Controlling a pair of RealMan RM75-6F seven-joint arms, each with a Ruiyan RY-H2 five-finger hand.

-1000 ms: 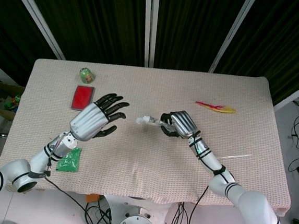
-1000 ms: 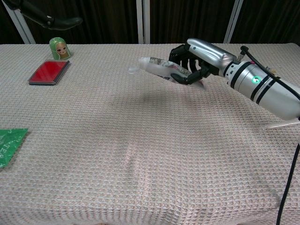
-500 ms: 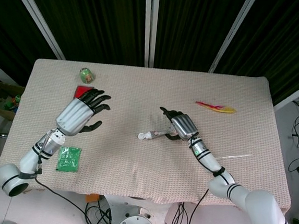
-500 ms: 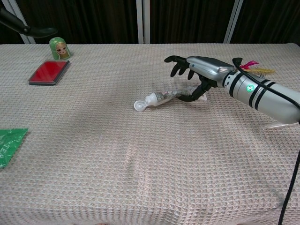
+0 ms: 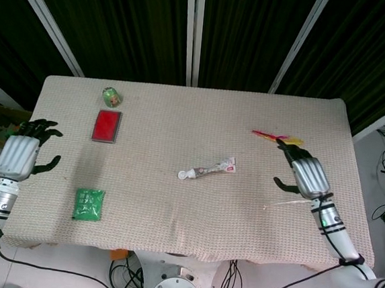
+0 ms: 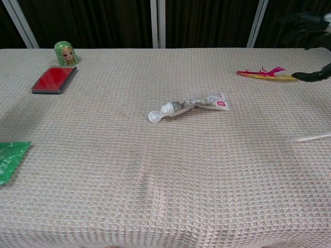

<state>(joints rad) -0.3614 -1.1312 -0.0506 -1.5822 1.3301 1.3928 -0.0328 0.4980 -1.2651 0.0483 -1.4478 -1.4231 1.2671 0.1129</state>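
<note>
Lay flat on the tabletop (image 5: 181, 116) near its middle: a crumpled tube (image 5: 208, 169), white cap toward the robot's left, flat crimped end toward its right, touched by neither hand. Hovered well to the right of the tube, near the right edge: right robot hand (image 5: 304, 175), fingers spread apart, holding nothing, just short of a pink and yellow feather (image 5: 277, 136); beside it, a thin clear stick (image 5: 294, 203). Hung off the left edge, well apart from the tube: left robot hand (image 5: 19, 153), fingers spread too, empty. Rested nearest that hand: green packet (image 5: 87, 203). Sat farther back on the left: red flat case (image 5: 106, 125) and, just behind it, a small green figurine (image 5: 111, 97). Showed in the chest view: tube (image 6: 189, 107) lying slantwise at mid-tabletop, feather (image 6: 265, 74) far right.
</note>
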